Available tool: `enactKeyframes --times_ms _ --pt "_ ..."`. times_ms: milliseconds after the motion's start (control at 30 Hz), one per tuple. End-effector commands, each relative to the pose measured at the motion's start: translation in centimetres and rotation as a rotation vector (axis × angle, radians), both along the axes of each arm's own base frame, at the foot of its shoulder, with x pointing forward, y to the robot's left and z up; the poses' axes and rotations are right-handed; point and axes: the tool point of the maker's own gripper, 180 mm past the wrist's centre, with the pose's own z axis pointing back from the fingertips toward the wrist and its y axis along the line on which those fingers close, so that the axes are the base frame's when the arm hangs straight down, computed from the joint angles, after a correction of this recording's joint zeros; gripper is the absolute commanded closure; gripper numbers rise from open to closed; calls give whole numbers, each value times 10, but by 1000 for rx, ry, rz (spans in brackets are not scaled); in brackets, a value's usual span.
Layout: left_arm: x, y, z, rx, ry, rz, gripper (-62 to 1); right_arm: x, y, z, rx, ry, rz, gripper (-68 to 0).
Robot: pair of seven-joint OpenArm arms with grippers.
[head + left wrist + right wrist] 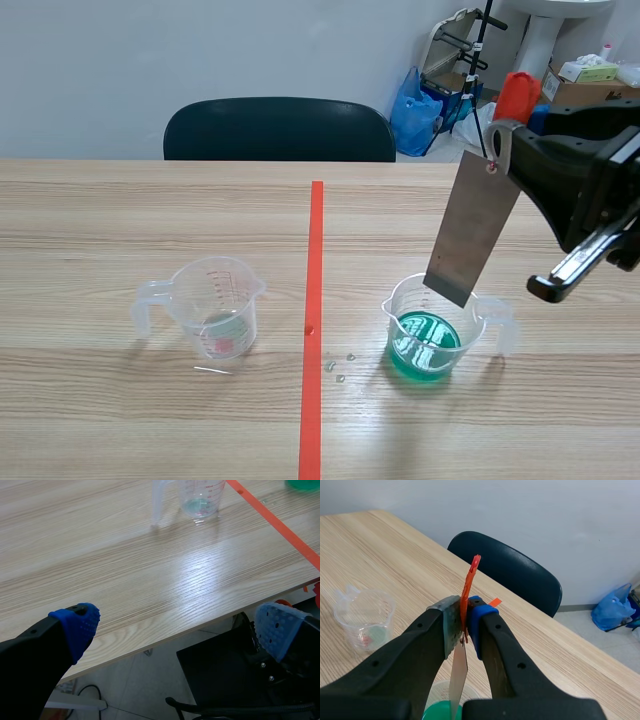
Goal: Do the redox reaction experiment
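Metal strip (472,228), clamped at its top between the right fingers (479,625), hangs tilted over the green beaker (432,338) on the counter (120,220), so lower it slowly and straight, clear of the rim; the left fingers (80,625) stand apart.

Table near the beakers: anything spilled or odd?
Yes: a few small droplets lie on the table between the tape line and the beaker of green liquid. Looks like a minor spill; nothing else stands out.
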Motion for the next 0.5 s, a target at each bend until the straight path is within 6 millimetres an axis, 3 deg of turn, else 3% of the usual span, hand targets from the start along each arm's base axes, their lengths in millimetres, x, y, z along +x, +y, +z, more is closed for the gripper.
enactKeyframes --times_ms 0,467 --pt "3 0 6 0 -28 4 -623 2 0 15 16 -50 1 -13" --pt "3 0 6 0 -28 5 -623 1 -2 4 19 -19 5 -13"
